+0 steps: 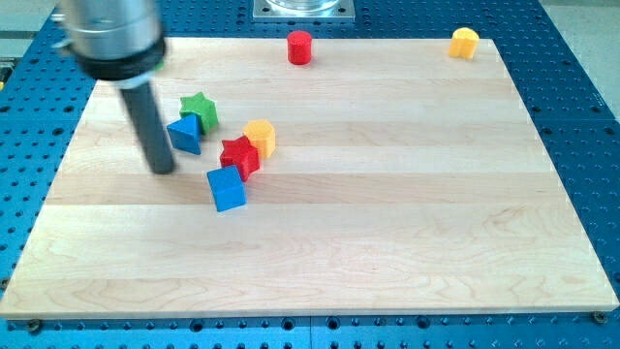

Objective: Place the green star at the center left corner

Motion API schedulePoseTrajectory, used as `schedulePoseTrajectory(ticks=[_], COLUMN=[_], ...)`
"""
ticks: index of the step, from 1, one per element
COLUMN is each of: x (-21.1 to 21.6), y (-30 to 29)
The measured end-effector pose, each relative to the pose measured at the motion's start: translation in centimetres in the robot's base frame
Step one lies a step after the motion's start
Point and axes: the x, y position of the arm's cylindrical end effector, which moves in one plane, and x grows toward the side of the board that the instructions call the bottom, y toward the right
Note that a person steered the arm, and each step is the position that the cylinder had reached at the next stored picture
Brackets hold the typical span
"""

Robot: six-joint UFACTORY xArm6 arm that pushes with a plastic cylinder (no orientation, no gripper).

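Pale wooden board (pixel 387 213) made of lengthwise planks, resting on a blue perforated base plate (pixel 572 87) whose holes show on all sides; a grey metal fitting (pixel 304 9) sits at the view's top edge, just beyond the board. I carry no jaws or fingers to open or close: my arm ends in a straight dark rod (pixel 147 121) hanging from a grey cylindrical mount (pixel 108 34) in the view's upper left, and it grips nothing. My tip (pixel 163 170) rests on the board in the left part of the view, just left of the cluster of blocks and touching none that I can make out. Closest to it is the blue triangular block (pixel 184 135), slightly up and to the right of the tip. Green star (pixel 200 110): it lies directly above and to the right of that blue block, apparently touching it, in the upper left area of the board and apart from the left edge. Further right, a red star (pixel 238 155) abuts a yellow block (pixel 260 138), whose shape is rounded or many-sided. Below the red star, at its lower left, lies a blue cube (pixel 228 188). Near the board's top edge, well apart from the cluster, stand a red cylinder (pixel 299 47) toward the middle and a second yellow block (pixel 464 43) near the top right corner.
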Motion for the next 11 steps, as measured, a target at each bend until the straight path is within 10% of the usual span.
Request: schedulePoseTrajectory(ticks=[5, 11], x=[-8.8, -10.5], y=[18.6, 8.1])
